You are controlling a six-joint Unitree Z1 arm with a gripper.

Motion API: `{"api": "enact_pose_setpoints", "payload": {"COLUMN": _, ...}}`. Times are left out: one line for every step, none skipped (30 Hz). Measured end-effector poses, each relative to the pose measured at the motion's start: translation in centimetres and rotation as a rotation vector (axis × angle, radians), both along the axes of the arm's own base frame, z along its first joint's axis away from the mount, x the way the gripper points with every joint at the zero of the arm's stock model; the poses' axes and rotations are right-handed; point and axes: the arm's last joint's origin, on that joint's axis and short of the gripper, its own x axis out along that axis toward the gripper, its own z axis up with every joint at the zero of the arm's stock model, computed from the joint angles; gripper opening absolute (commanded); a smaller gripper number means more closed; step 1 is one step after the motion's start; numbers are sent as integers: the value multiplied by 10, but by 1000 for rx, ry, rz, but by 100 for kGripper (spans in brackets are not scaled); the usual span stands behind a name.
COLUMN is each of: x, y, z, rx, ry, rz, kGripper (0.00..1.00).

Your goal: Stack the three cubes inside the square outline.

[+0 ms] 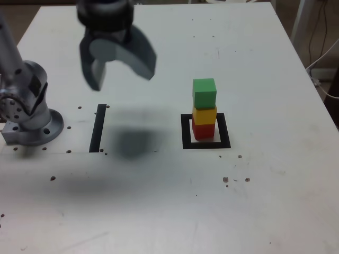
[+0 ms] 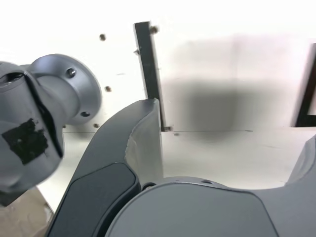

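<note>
Three cubes stand in one upright stack in the exterior view: the red cube (image 1: pixel 203 130) at the base, the yellow cube (image 1: pixel 204 115) on it, the green cube (image 1: pixel 204 93) on top. The stack sits inside the square outline (image 1: pixel 206 145), a thick black frame with a white middle. My gripper (image 1: pixel 123 71) hangs open and empty, high above the table, well to the exterior view's left of the stack. In the wrist view one dark finger (image 2: pixel 140 133) shows, and an edge of the square outline (image 2: pixel 308 96); the cubes are out of that view.
A straight black strip (image 1: pixel 98 128) lies on the white table (image 1: pixel 169 201) below the gripper, also seen in the wrist view as the strip (image 2: pixel 149 69). The arm's metal base (image 1: pixel 29 114) stands at the exterior view's left. Small screw holes dot the tabletop. Cables run past the table's far right edge.
</note>
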Motion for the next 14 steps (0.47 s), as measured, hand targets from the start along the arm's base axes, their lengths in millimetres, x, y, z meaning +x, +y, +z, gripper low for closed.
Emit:
{"api": "enact_pose_setpoints", "payload": {"x": -4, "y": 0, "z": -6, "rx": -8, "ry": 7, "rz": 1, "kGripper": 100}}
{"api": "enact_pose_setpoints", "payload": {"x": -6, "y": -1, "z": -12, "rx": -16, "ry": 10, "rz": 3, "kGripper": 100}}
{"api": "enact_pose_setpoints", "payload": {"x": -9, "y": -1, "z": -19, "rx": -23, "ry": 19, "rz": 4, "kGripper": 100}}
{"api": "enact_pose_setpoints", "payload": {"x": -14, "y": -1, "z": -26, "rx": -24, "ry": 45, "rz": 4, "kGripper": 99}}
{"api": "enact_pose_setpoints", "payload": {"x": -18, "y": -1, "z": -33, "rx": -28, "ry": 63, "rz": 6, "kGripper": 99}}
{"api": "enact_pose_setpoints", "payload": {"x": -22, "y": -1, "z": -40, "rx": -34, "ry": 69, "rz": 7, "kGripper": 99}}
{"api": "enact_pose_setpoints", "payload": {"x": -24, "y": -1, "z": -47, "rx": -38, "ry": 71, "rz": 7, "kGripper": 99}}
{"api": "enact_pose_setpoints", "payload": {"x": -28, "y": -1, "z": -53, "rx": -38, "ry": 78, "rz": 7, "kGripper": 99}}
{"api": "enact_pose_setpoints", "payload": {"x": -32, "y": -1, "z": -59, "rx": -36, "ry": 93, "rz": 7, "kGripper": 99}}
{"api": "enact_pose_setpoints", "payload": {"x": -36, "y": 0, "z": -63, "rx": -31, "ry": 103, "rz": 6, "kGripper": 99}}
{"api": "enact_pose_setpoints", "payload": {"x": -39, "y": 0, "z": -67, "rx": -24, "ry": 106, "rz": 4, "kGripper": 100}}
{"api": "enact_pose_setpoints", "payload": {"x": -39, "y": 1, "z": -68, "rx": -18, "ry": 105, "rz": 2, "kGripper": 100}}
{"api": "enact_pose_setpoints", "payload": {"x": -40, "y": 1, "z": -69, "rx": -13, "ry": 106, "rz": 1, "kGripper": 100}}
{"api": "enact_pose_setpoints", "payload": {"x": -41, "y": 1, "z": -71, "rx": -8, "ry": 109, "rz": 0, "kGripper": 100}}
